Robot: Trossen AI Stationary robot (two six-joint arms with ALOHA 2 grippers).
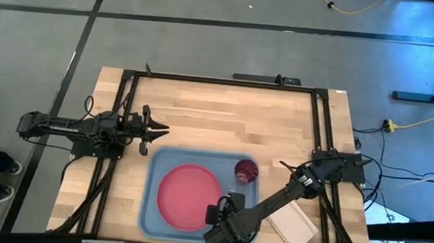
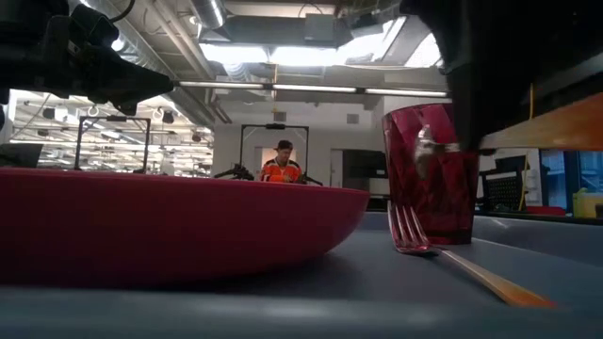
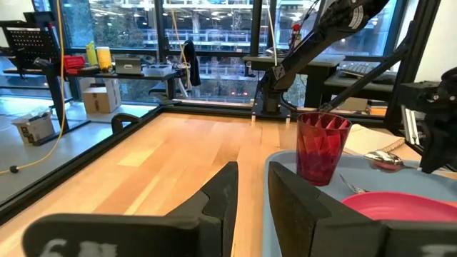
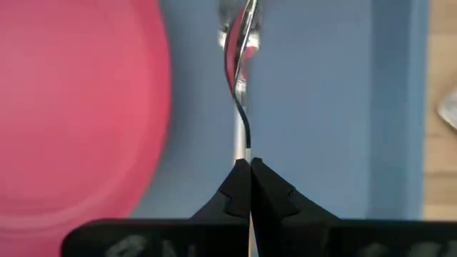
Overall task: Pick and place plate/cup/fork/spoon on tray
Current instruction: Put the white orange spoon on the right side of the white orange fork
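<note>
Clamped on the spoon's (image 4: pixel 240 64) thin handle, the right pincer (image 4: pixel 250 171) holds it edge-up over the tray (image 4: pixel 321 107), between the plate (image 4: pixel 71 107) and the rim, probably to lay it beside the fork (image 2: pixel 415 231) near the cup (image 1: pixel 246 170). Left pincer (image 1: pixel 156 131) waits, fingers apart, over the worktop (image 1: pixel 225 114).

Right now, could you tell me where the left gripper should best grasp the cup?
Probably across its upper wall, coming from the left gripper's side: the cup stands upright, and the plate, fork and right gripper holding the spoon crowd its other sides.
</note>
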